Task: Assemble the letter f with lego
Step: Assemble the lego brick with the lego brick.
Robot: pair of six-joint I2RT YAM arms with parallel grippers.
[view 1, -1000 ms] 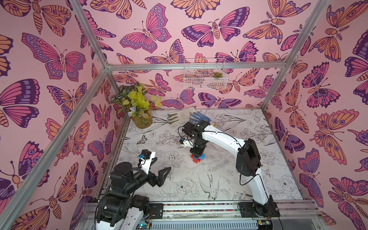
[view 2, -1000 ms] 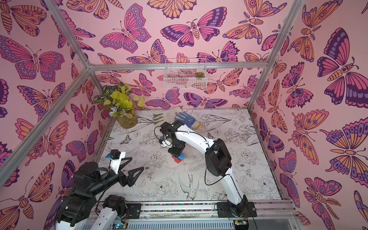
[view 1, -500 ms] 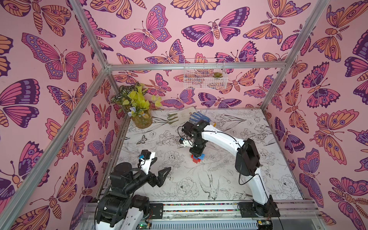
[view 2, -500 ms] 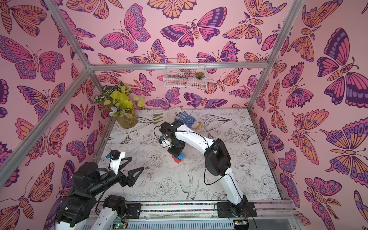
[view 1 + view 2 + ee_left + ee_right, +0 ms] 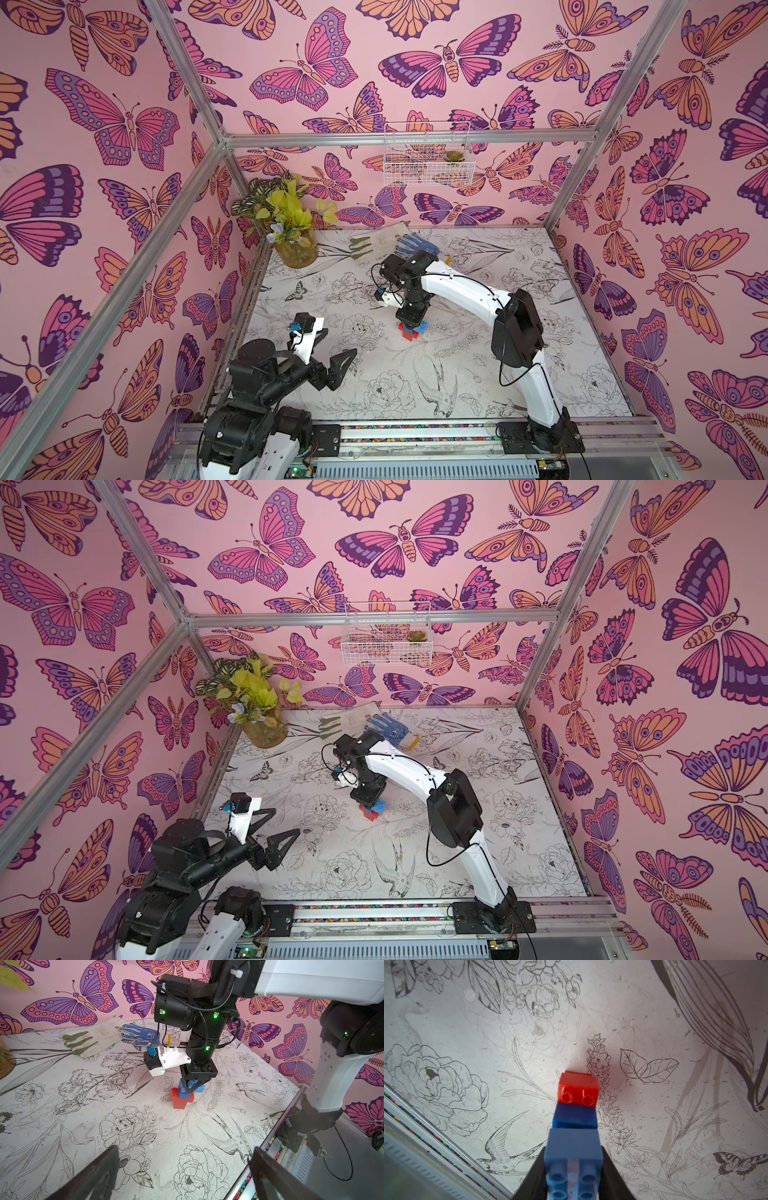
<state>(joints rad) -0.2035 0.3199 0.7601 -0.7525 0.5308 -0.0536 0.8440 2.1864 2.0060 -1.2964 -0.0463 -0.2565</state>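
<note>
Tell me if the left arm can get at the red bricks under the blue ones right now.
Probably yes. The open left gripper faces the red studded plastic bricks across bare flower-printed tabletop; the right gripper grips only the top blue studded brick from above, leaving the red sides free.

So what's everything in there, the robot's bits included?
lego bricks: four, it seems; two red under two blue; stacked mid-table.
white glove: one; green fingertips; back of the table.
blue glove: one; dotted; beside the white one.
plant: one; green and yellow; potted, table's back left corner.
wire basket: one; white; on the back wall.
small succulent: one; green; inside the basket.
table: one; white with black flower drawings.
walls: pink with butterflies; all around.
left fingers: two; black; spread open, empty, over the table's front left.
right fingers: two; black; shut on the top blue brick.
</note>
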